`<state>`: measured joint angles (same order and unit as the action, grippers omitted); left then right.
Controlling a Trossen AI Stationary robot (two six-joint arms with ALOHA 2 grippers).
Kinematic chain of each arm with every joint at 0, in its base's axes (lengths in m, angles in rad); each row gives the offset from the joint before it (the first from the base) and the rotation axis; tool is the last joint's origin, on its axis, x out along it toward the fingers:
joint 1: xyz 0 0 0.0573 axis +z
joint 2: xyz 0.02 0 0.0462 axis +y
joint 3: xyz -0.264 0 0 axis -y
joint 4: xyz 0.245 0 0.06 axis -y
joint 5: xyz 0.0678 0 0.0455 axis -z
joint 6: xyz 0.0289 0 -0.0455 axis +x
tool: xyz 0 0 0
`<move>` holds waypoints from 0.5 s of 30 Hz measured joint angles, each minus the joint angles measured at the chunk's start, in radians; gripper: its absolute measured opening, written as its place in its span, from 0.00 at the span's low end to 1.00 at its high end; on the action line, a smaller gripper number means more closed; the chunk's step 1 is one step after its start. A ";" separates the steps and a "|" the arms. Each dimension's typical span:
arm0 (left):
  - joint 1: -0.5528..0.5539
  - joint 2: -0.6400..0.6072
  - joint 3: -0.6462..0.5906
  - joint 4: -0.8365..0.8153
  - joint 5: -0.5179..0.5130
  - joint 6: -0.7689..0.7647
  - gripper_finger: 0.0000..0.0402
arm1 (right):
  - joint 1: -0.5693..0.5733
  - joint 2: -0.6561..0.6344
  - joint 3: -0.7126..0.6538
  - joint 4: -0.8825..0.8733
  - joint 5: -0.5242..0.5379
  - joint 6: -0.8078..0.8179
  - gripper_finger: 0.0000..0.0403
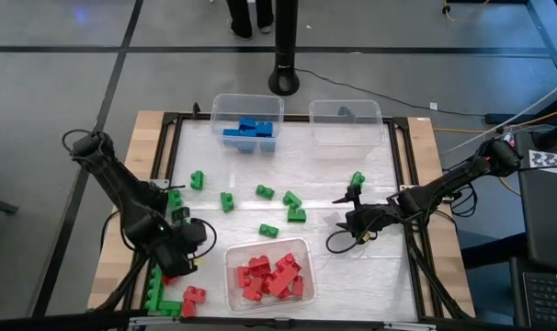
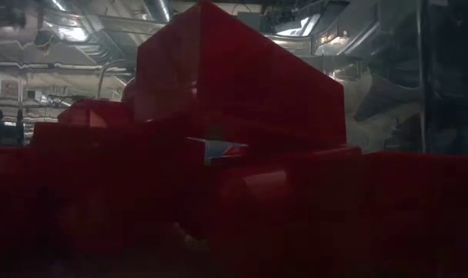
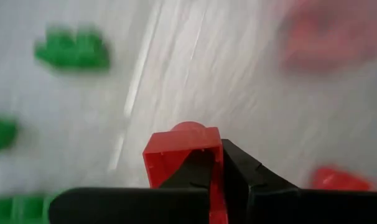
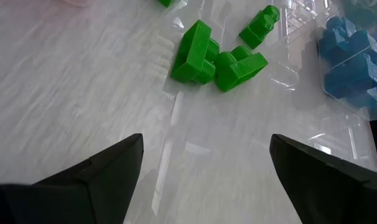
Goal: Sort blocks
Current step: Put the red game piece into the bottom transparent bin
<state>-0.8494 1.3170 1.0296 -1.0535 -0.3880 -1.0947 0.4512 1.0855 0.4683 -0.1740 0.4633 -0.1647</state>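
Observation:
My left gripper [image 1: 176,271] hangs over the table's near left part, shut on a red block [image 3: 182,152]. Another red block [image 1: 194,296] and a row of green blocks [image 1: 164,301] lie on the table just near of it. More green blocks [image 1: 265,191] are scattered across the middle. My right gripper [image 1: 350,227] stands open at the right, nothing between its fingers [image 4: 114,174]; a cluster of green blocks [image 4: 198,53] lies ahead of it. The low view shows only red blocks [image 2: 234,116] up close. My left gripper holds the red block by one side wall [image 3: 216,177]. One finger [image 3: 195,174] sits inside the block's hollow underside, and the other finger [image 3: 254,180] is outside it. The fingers slant down from above. The block's stud [image 3: 188,128] points away from the gripper, and the block is clear of the table.
A clear bin [image 1: 301,253] with several red blocks stands at the near middle. A bin [image 1: 225,108] with blue blocks [image 1: 249,129] stands at the far edge, with an empty clear bin [image 1: 346,121] to its right. A person's feet [image 1: 251,23] stand beyond the table.

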 joint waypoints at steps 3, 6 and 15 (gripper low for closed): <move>0.017 -0.002 0.088 0.012 -0.087 0.080 0.02 | 0.000 0.000 0.000 0.000 0.000 0.000 0.87; 0.042 -0.002 0.158 0.066 -0.170 0.183 0.02 | 0.000 0.000 0.000 0.000 0.000 0.000 0.87; 0.130 0.007 0.212 0.454 -0.246 0.557 0.03 | 0.000 0.000 0.000 0.000 0.000 0.000 0.87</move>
<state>-0.7199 1.3242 1.2415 -0.5999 -0.6341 -0.5382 0.4512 1.0855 0.4683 -0.1738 0.4629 -0.1647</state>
